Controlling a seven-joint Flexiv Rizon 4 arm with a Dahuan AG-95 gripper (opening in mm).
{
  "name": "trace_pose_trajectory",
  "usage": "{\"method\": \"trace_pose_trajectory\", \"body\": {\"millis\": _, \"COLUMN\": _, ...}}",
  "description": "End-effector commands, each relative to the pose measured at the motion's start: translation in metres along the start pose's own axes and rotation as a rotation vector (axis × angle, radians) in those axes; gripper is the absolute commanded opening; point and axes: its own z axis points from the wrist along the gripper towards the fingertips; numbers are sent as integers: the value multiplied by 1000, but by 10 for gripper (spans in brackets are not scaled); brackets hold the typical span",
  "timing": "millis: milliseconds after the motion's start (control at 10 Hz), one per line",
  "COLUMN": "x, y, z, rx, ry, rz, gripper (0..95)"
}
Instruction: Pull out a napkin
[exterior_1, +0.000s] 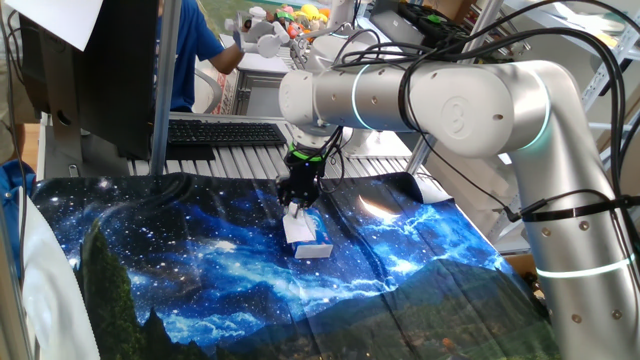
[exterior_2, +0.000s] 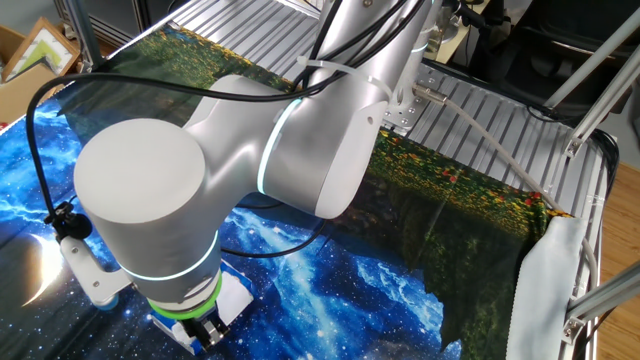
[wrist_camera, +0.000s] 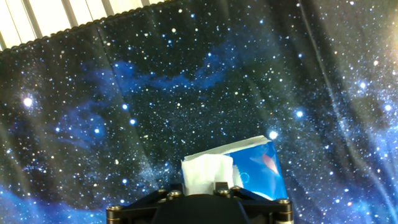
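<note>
Napkin: white, wrinkled sheet (wrist_camera: 207, 174) sticking up from the blue-and-white tissue pack (wrist_camera: 258, 168), low centre of the hand view.
Gripper: (exterior_1: 299, 200) points down, narrowed onto the napkin's top; its fingertips are hidden, so a firm grip cannot be confirmed.
Counter: covered by a starry galaxy cloth (exterior_1: 180, 260).
Surroundings: keyboard (exterior_1: 225, 131) upper left; the arm's bulk (exterior_2: 250, 160) blocks the other fixed view.

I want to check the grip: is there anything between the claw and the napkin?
Nothing shows between them. In the hand view the claw sits right at the white napkin sticking up from the blue tissue pack; actual contact is hidden.
</note>
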Motion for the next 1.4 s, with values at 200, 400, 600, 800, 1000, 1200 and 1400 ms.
{"method": "trace_pose_trajectory", "body": {"millis": 200, "x": 0, "y": 0, "z": 0, "rx": 2, "ry": 1, "rz": 0, "gripper": 0}}
{"method": "trace_pose_trajectory", "body": {"millis": 400, "x": -1, "y": 0, "z": -2, "rx": 3, "ry": 0, "rz": 1, "gripper": 0}}
{"method": "trace_pose_trajectory", "body": {"millis": 600, "x": -1, "y": 0, "z": -3, "rx": 3, "ry": 1, "rz": -3, "gripper": 0}}
{"method": "trace_pose_trajectory", "body": {"millis": 800, "x": -1, "y": -1, "z": -6, "rx": 3, "ry": 3, "rz": -5, "gripper": 0}}
{"method": "trace_pose_trajectory", "body": {"millis": 1000, "x": 1, "y": 0, "z": -9, "rx": 3, "ry": 4, "rz": -3, "gripper": 0}}
{"method": "trace_pose_trajectory", "body": {"millis": 1200, "x": 1, "y": 0, "z": -11, "rx": 5, "ry": 4, "rz": -3, "gripper": 0}}
{"method": "trace_pose_trajectory", "body": {"millis": 1400, "x": 2, "y": 0, "z": -12, "rx": 4, "ry": 6, "rz": -4, "gripper": 0}}
